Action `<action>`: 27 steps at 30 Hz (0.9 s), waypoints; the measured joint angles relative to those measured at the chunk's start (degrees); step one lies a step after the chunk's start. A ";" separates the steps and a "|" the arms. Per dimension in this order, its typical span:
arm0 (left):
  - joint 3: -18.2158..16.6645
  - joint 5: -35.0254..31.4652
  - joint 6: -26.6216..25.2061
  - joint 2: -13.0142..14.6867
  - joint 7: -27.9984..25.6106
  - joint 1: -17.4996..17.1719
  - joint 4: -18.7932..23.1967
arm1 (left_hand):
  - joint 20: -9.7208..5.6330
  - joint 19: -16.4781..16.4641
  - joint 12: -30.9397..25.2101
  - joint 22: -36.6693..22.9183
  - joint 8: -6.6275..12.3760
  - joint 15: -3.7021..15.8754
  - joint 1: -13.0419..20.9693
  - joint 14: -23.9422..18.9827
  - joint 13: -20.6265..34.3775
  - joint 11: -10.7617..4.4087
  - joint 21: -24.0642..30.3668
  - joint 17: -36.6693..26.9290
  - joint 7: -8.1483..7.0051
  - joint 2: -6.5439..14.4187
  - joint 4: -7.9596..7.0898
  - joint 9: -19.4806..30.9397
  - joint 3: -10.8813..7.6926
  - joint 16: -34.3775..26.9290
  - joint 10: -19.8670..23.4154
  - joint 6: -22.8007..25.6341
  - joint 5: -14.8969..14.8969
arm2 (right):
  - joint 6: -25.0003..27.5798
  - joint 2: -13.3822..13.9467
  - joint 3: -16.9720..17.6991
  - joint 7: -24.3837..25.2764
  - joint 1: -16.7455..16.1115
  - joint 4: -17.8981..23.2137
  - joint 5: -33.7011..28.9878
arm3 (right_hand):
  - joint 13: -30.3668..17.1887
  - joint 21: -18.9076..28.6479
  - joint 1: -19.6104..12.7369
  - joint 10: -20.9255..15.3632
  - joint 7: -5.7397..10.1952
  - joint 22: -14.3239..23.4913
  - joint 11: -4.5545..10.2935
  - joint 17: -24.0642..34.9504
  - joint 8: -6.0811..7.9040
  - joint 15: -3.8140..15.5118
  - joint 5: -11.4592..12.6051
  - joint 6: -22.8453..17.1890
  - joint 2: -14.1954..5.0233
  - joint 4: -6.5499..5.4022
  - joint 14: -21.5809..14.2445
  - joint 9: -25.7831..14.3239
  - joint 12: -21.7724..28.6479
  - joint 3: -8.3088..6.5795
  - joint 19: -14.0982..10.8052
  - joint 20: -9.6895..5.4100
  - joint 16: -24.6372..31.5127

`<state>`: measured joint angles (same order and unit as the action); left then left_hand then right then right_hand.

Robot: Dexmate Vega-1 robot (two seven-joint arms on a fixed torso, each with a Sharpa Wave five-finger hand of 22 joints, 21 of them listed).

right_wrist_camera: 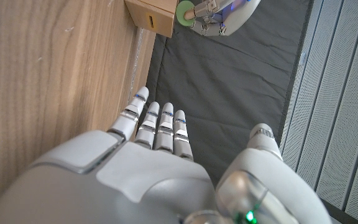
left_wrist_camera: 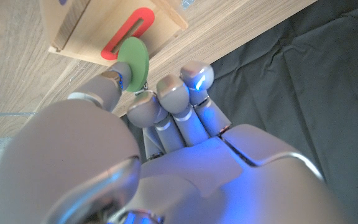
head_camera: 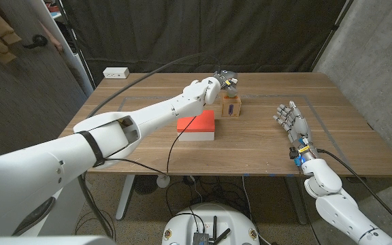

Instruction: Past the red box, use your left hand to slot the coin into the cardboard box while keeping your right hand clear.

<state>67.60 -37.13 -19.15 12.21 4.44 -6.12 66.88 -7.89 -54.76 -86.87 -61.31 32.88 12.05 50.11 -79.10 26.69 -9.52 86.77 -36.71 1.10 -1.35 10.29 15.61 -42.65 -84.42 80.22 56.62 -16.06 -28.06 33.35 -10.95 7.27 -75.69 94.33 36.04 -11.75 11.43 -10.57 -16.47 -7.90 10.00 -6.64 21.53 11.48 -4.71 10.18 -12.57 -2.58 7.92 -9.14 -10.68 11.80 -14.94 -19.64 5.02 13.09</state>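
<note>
My left hand [head_camera: 221, 81] reaches past the red box [head_camera: 197, 125] and hovers just above the small cardboard box [head_camera: 231, 105]. It pinches a green coin [left_wrist_camera: 133, 62] between thumb and fingers. In the left wrist view the coin's edge sits right at the red-rimmed slot [left_wrist_camera: 128, 33] on the top of the cardboard box [left_wrist_camera: 86, 31]. The coin [right_wrist_camera: 184, 10] and the left hand [right_wrist_camera: 219, 15] also appear over the cardboard box [right_wrist_camera: 151, 15] in the right wrist view. My right hand [head_camera: 292, 122] stays at the table's right side with fingers apart, holding nothing.
The wooden table [head_camera: 264, 146] has a white power strip [head_camera: 116, 72] at its far left corner. Dark curtains hang behind the table. A black cable [head_camera: 152, 71] runs along the left arm.
</note>
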 measured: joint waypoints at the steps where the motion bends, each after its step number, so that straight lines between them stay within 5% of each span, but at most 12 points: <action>1: 0.00 0.02 0.00 0.00 0.03 0.00 0.00 | 0.00 0.00 0.00 0.05 -0.02 0.00 0.00 0.00 0.03 0.00 0.00 0.07 0.00 0.00 0.00 0.00 0.00 0.00 0.00 0.00 0.00 | 0.00 0.00 -0.01 0.00 0.02 0.00 0.00 | 0.00 0.00 0.00 0.00 0.00 0.00 0.00 0.00 0.00 0.00 0.00 0.00 0.00 0.00 0.00 0.00 0.00 0.00 0.00 0.00 0.00; 27: 0.24 0.83 0.93 -0.44 0.23 0.33 -1.49 | 0.00 0.00 -0.01 0.05 -0.22 -0.01 0.08 -0.01 -0.03 -0.01 0.00 -0.08 0.02 -0.07 -0.01 0.16 0.33 0.00 -0.01 0.06 -0.10 | 0.17 -0.17 -0.53 -0.14 0.70 -0.73 -0.08 | 0.00 0.00 0.00 0.00 0.00 0.00 0.00 -0.07 0.00 0.00 0.00 0.00 0.00 0.00 0.00 0.00 0.00 0.00 0.00 0.00 0.00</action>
<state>67.84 -36.29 -18.22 11.77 4.66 -5.79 65.39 -7.89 -54.77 -86.87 -61.26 32.67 12.05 50.19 -79.11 26.66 -9.53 86.77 -36.78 1.13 -1.43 10.28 15.77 -42.32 -84.42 80.22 56.69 -16.17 -27.89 33.18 -11.49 7.13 -74.99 93.60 35.96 -11.75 11.43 -10.57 -16.46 -7.90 10.00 -6.65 21.46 11.48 -4.71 10.18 -12.57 -2.58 7.92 -9.14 -10.68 11.80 -14.94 -19.64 5.01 13.09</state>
